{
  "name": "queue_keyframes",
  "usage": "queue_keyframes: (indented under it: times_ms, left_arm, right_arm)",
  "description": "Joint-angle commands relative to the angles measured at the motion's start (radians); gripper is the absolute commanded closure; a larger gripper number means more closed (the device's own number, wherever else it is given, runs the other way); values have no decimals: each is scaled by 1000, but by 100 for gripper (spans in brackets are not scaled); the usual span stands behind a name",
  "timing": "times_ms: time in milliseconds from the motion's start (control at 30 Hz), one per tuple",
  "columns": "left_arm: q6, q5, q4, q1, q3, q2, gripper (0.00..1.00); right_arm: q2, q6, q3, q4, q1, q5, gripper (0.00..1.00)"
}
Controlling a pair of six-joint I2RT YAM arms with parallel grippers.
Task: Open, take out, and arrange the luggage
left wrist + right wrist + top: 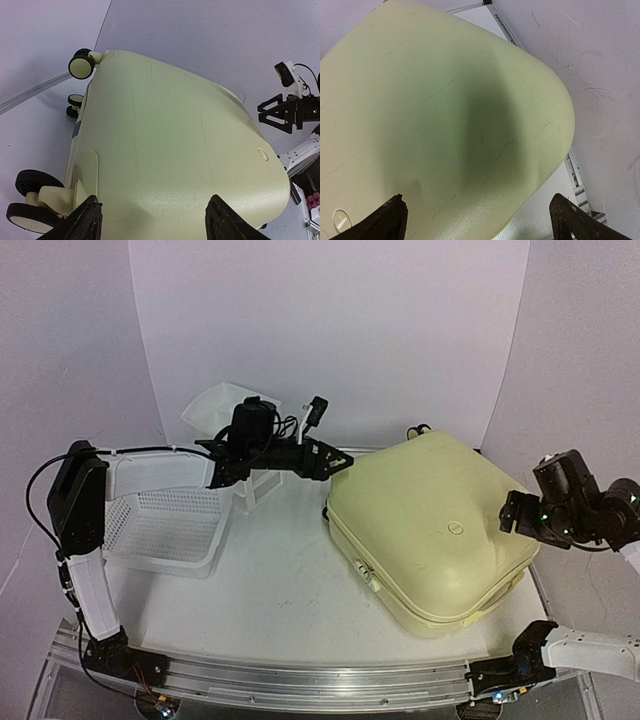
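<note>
luggage (430, 530) shut, flat on bench (280, 590), 3 o'clock side | left pincer (338, 462) open, empty, at its 10 o'clock corner | right pincer (512, 512) open, empty, at its 3 o'clock edge | we judge: opening not yet begun

Bright, even, soft light from above w/ a cool violet cast on the walls (330, 320). Top view sharp; only a thin shadow under the luggage (430, 530) on the tabletop (280, 590). Right wrist view: broad dark shadow mid-frame on its shell; right hand (477, 200) dark & blurred in the bottom corners. Left wrist view slightly grainy, lower edge soft.
</note>
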Motion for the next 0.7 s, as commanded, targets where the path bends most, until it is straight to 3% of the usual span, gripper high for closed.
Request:
queue_keyframes:
  times_ms: [0,333,667]
  left_arm:
    - [137,-66,-103,1,128,41,29]
    - [252,-73,-348,1,323,196,28]
    - [176,-59,-365,0,133,95,33]
  right_arm:
    - [19,13,-54,129,-103,-139,2]
    - [176,-93,-105,333,-419,-566,2]
    - [616,-299,73,511,-448,-838,2]
